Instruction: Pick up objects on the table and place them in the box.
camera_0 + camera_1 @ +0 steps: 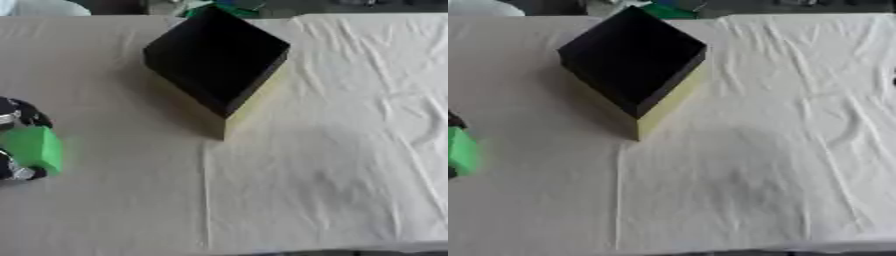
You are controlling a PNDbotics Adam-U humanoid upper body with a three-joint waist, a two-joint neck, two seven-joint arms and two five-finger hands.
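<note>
At the far left edge of the left eye view, my left hand has its fingers curled round a green block, above the cloth. The hand is black with silver joints and shows only in part. The box stands at the upper middle, turned like a diamond, with a dark open inside and a pale yellow outer wall. The block is well to the left of the box and lower in the picture. I cannot see into the bottom of the box. My right hand shows in neither view.
A wrinkled white cloth covers the table, with its front edge along the bottom of the picture. Green and pale things lie past the far edge behind the box.
</note>
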